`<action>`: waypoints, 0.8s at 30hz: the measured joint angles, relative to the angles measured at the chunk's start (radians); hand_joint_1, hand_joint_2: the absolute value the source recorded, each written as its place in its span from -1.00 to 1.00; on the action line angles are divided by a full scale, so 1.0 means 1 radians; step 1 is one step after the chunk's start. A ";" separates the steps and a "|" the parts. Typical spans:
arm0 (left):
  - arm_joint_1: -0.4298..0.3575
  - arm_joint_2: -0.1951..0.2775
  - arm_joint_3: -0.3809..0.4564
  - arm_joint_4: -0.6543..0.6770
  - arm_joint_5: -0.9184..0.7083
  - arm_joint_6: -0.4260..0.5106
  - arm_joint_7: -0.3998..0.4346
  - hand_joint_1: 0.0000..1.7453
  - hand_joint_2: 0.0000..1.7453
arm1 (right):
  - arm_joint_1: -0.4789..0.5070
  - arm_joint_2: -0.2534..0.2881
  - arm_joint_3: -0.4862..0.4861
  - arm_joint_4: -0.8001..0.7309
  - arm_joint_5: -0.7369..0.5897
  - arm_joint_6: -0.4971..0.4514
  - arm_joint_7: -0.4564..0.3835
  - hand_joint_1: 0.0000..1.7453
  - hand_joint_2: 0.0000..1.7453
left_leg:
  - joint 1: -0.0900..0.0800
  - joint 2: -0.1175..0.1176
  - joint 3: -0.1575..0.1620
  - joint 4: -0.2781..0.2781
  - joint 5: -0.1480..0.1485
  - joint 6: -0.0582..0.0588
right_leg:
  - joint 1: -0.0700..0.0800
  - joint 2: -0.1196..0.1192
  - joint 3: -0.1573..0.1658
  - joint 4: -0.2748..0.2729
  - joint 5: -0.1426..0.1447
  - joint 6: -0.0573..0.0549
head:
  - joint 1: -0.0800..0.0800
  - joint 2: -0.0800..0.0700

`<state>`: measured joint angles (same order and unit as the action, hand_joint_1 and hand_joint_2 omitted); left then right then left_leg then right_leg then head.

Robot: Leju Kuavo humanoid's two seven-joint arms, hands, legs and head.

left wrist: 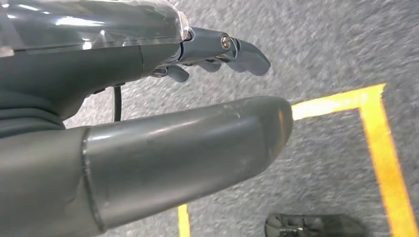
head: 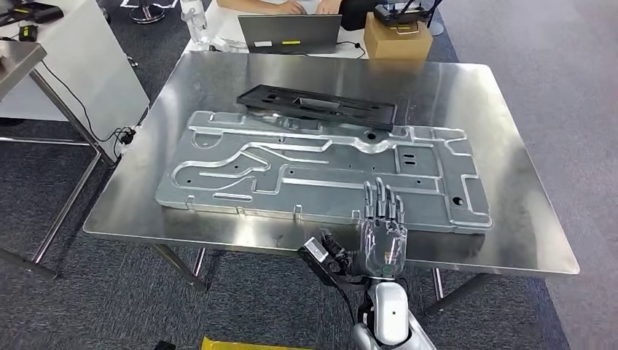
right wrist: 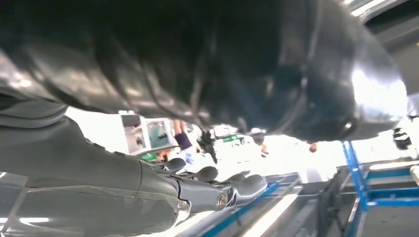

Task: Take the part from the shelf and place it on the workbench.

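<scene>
Part [head: 321, 169] lies flat on the workbench [head: 510, 131]: a big silvery stamped panel with ribs and cut-outs, its long side running across the bench in my head view. Black tray [head: 318, 104] sits just behind it, touching or overlapping its far edge; I cannot tell which.

Right hand [head: 383, 227] comes in from below over the bench's near edge. Fingers [head: 380, 195] straight, slightly apart, tips over the part's near edge. I see nothing in its grasp. Whether the tips touch the metal, I cannot tell. In my right wrist view the hand [right wrist: 163, 190] shows fingers stretched out, with a dark curved shape close above them that I cannot identify.

Left hand [left wrist: 148, 113] hangs over grey carpet [left wrist: 326, 44] with yellow tape lines [left wrist: 380, 133]. Thumb [left wrist: 197, 153] long and straight, fingers [left wrist: 232, 49] gently bent, apart from the thumb, holding nothing.

Beyond the bench: a laptop [head: 290, 33] and a cardboard box [head: 397, 40] on a white desk [head: 226, 22], and a person's hands [head: 306, 6] at the laptop. Another white table [head: 87, 65] stands at the far left.
</scene>
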<state>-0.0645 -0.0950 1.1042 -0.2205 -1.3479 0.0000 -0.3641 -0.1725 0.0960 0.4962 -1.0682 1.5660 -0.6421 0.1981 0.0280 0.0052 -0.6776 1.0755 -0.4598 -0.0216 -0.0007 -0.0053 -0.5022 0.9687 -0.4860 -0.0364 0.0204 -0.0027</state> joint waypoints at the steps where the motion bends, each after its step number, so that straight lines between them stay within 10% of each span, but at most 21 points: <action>1: 0.001 0.000 0.002 0.000 0.003 0.000 -0.001 -1.00 -1.00 | 0.021 0.002 -0.008 -0.015 -0.002 -0.011 -0.003 -1.00 -1.00 | 0.000 0.000 -0.014 0.059 -0.055 -0.003 | 0.003 -0.001 -0.015 0.001 0.011 -0.004 | 0.000 0.000; 3: 0.002 0.000 0.010 0.000 0.008 0.000 -0.004 -1.00 -1.00 | 0.067 0.003 -0.029 -0.041 -0.013 -0.032 -0.010 -1.00 -1.00 | 0.000 0.000 -0.032 0.182 -0.116 -0.007 | 0.007 -0.005 -0.048 0.010 0.030 -0.007 | -0.001 0.000; 5: 0.004 0.000 0.019 0.000 0.016 0.001 -0.008 -1.00 -1.00 | 0.115 0.003 -0.060 -0.064 -0.036 -0.043 -0.022 -1.00 -1.00 | -0.001 0.000 -0.003 0.213 -0.084 -0.007 | 0.009 -0.007 -0.083 0.026 0.045 -0.004 | -0.001 0.000; 9: 0.006 0.000 0.039 0.000 0.026 0.008 -0.012 -1.00 -1.00 | 0.217 0.013 -0.168 -0.126 -0.084 -0.049 -0.084 -1.00 -1.00 | -0.006 -0.004 0.180 -0.021 -0.068 0.007 | 0.011 -0.010 -0.140 0.066 0.065 0.011 | -0.001 0.000; 12: 0.010 -0.002 0.058 0.000 0.034 0.014 -0.011 -1.00 -1.00 | 0.282 0.037 -0.278 -0.155 -0.135 -0.054 -0.170 -1.00 -1.00 | -0.011 -0.005 0.198 -0.072 -0.074 0.026 | 0.010 -0.010 -0.148 0.066 0.086 0.026 | -0.001 0.000; 14: 0.010 -0.005 0.072 0.000 0.041 0.017 -0.010 -1.00 -1.00 | 0.317 0.062 -0.372 -0.156 -0.205 -0.055 -0.260 -1.00 -1.00 | -0.007 -0.001 0.184 -0.079 -0.053 0.044 | 0.007 -0.003 -0.161 0.087 0.053 0.039 | 0.000 0.000; 18: 0.014 -0.009 0.095 0.000 0.047 0.024 -0.011 -1.00 -1.00 | 0.359 0.109 -0.541 -0.132 -0.316 -0.056 -0.367 -1.00 -1.00 | -0.006 0.005 0.132 -0.078 -0.012 0.057 | -0.003 0.004 -0.211 0.297 -0.110 0.060 | 0.001 0.000; 20: 0.014 -0.010 0.102 0.000 0.051 0.027 -0.010 -1.00 -1.00 | 0.368 0.125 -0.593 -0.111 -0.364 -0.054 -0.393 -1.00 -1.00 | -0.007 0.007 0.107 -0.072 0.002 0.055 | -0.006 0.004 -0.184 0.319 -0.096 0.062 | 0.001 0.000; 24: 0.013 -0.019 0.120 0.000 0.055 0.037 -0.007 -1.00 -1.00 | 0.359 0.148 -0.732 0.001 -0.529 -0.020 -0.497 -1.00 -1.00 | -0.007 0.006 0.082 -0.066 0.019 0.043 | 0.000 0.004 0.000 0.068 -0.038 0.045 | 0.001 0.000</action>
<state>-0.0513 -0.1137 1.2243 -0.2205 -1.2927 0.0370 -0.3714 0.1870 0.2442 -0.2355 -1.0668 1.0372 -0.6621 -0.2992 0.0207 0.0112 -0.5959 1.0098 -0.4412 0.0211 -0.0008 -0.0012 -0.5018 1.0363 -0.5241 0.0086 0.0215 -0.0027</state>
